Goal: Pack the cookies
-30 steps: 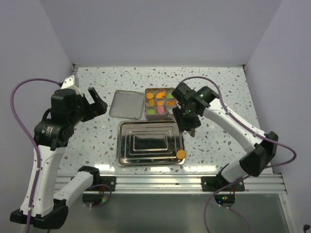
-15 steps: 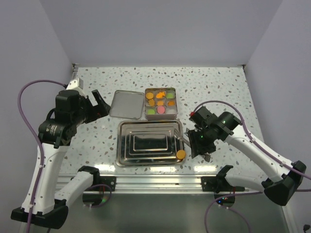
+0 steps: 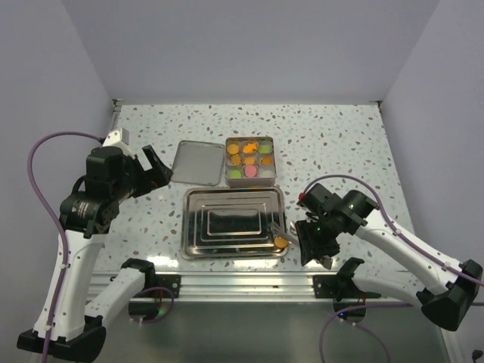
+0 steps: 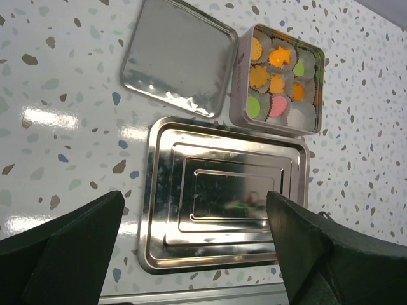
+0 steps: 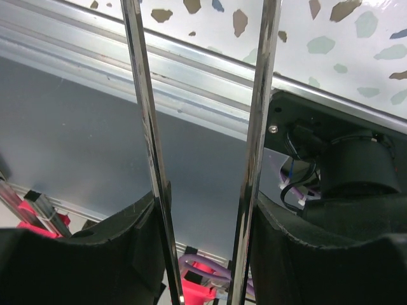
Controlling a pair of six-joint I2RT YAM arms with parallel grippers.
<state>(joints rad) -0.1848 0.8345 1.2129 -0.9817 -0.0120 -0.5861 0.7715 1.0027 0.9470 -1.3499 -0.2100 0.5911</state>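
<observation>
Left pincer (image 4: pixel 194 197) gapes wide with nothing in it, over the speckled stone-look table (image 3: pixel 340 144). Its wrist view gives the detail: a square tin (image 4: pixel 236 82) with cookies (image 4: pixel 275 82) in frilled white cups (image 4: pixel 300 114), orange, green and pink rounds plus an orange flower. A flat shiny lid (image 4: pixel 175 60) lies just left; the stepped steel tray (image 4: pixel 226 203) sits nearer. Overhead alone shows one orange cookie (image 3: pixel 281 242) at the tray's near-right corner, right pincer (image 3: pixel 293 231) beside it. The right wrist view shows that pincer clamped on thin metal tongs (image 5: pixel 147 127).
</observation>
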